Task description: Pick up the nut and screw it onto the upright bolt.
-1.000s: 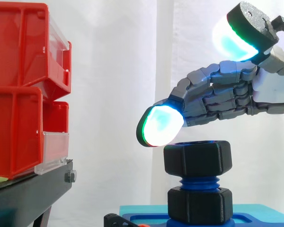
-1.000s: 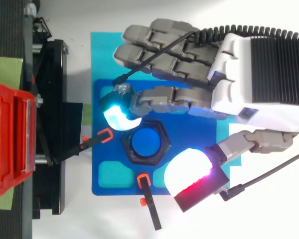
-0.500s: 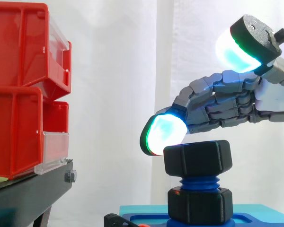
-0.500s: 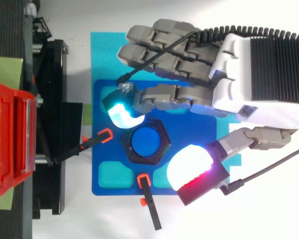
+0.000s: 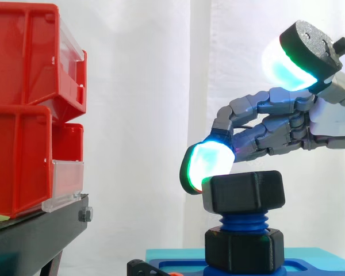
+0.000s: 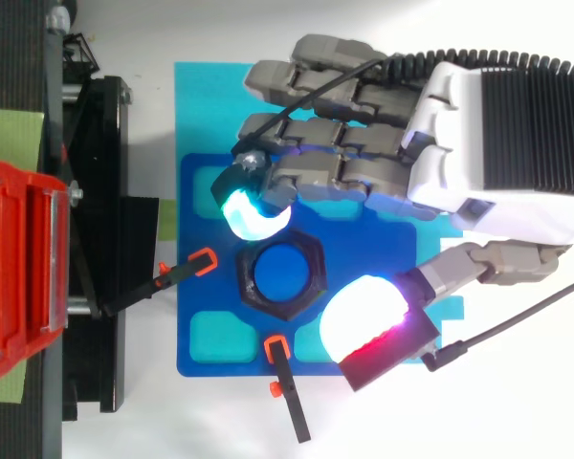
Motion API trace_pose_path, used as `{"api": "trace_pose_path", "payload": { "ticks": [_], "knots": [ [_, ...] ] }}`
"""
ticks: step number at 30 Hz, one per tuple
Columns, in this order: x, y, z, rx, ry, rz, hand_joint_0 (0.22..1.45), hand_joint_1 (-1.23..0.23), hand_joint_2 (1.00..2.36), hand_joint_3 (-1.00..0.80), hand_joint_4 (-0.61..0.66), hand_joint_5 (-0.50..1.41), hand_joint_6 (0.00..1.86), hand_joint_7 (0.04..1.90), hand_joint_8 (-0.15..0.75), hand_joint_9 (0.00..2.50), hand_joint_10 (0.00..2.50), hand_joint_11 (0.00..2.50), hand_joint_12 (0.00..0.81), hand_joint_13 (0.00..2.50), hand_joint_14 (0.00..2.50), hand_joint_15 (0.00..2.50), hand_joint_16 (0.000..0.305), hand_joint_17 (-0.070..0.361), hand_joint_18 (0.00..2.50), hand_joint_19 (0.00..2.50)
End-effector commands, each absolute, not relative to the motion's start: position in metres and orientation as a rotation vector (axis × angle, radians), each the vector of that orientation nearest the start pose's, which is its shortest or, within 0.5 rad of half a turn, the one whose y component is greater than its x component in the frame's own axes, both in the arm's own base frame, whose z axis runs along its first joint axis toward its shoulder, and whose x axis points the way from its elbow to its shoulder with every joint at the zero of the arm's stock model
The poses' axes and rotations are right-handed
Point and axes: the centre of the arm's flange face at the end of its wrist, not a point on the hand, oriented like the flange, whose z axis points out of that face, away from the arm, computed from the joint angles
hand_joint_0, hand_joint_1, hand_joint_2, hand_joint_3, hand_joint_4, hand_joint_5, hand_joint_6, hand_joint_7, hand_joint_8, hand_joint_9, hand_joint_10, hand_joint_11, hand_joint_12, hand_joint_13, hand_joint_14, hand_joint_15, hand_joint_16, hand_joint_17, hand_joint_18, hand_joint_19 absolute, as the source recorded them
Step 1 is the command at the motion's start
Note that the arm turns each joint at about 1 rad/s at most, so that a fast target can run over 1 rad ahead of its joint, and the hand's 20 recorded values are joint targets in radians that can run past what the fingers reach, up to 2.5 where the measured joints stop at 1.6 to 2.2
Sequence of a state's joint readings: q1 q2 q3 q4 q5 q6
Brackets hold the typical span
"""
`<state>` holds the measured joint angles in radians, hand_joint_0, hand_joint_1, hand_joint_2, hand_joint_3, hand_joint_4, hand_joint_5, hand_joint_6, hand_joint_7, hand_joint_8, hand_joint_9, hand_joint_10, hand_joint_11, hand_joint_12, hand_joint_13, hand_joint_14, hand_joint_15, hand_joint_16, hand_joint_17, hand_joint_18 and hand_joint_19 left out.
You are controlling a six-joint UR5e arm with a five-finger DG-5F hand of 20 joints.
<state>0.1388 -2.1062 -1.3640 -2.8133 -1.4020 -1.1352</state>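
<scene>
Nut (image 5: 243, 191) perched on the upright bolt (image 5: 240, 221), just beneath the hand (image 5: 287, 129).
The hand is spread wide and holds nothing: one fingertip (image 5: 206, 167) rests against the nut's far upper edge, while the thumb (image 5: 287, 60) sits well above its near side. The bolt's axis runs straight up between them, so a turn likely needs both brought onto the nut's flats.

We see open air btwn the red bins (image 5: 23, 109) on their black stand (image 5: 34, 236) & the nut (image 5: 244, 191) atop the bolt (image 5: 242, 221): room to pass. Above the nut the hand (image 6: 478, 143) blocks, fingers loose, one fingertip (image 5: 207, 164) at the nut's top edge. Low down, orange-tipped clamps (image 6: 203, 260) on the blue plate (image 6: 196, 359) hem the nut: one toward the bins, one toward top view's lower edge.
</scene>
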Motion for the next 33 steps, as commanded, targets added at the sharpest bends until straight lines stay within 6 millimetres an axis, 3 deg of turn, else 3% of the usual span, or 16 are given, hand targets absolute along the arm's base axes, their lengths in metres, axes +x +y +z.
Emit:
{"api": "trace_pose_path", "payload": {
  "ticks": [1,20,33],
  "knots": [
    [0.700,-0.054,0.302,0.365,1.537,0.318,0.47,-0.04,1.00,-0.50,0.13,0.00,0.50,1.17,0.225,0.52,0.00,0.00,0.339,0.25,0.00,0.00,0.050,0.113,0.05,0.04],
    [0.693,-0.060,0.303,0.377,1.582,0.301,0.49,-0.11,1.00,-0.50,0.02,0.08,0.50,1.34,0.192,1.03,0.00,0.00,0.290,0.59,0.00,0.00,0.042,0.095,0.42,0.13],
    [0.682,-0.064,0.322,0.380,1.604,0.289,0.49,-0.16,1.00,-0.50,0.03,0.11,0.50,1.41,0.141,1.38,0.00,0.00,0.248,0.86,0.00,0.00,0.036,0.082,0.77,0.27]
  ]
}}
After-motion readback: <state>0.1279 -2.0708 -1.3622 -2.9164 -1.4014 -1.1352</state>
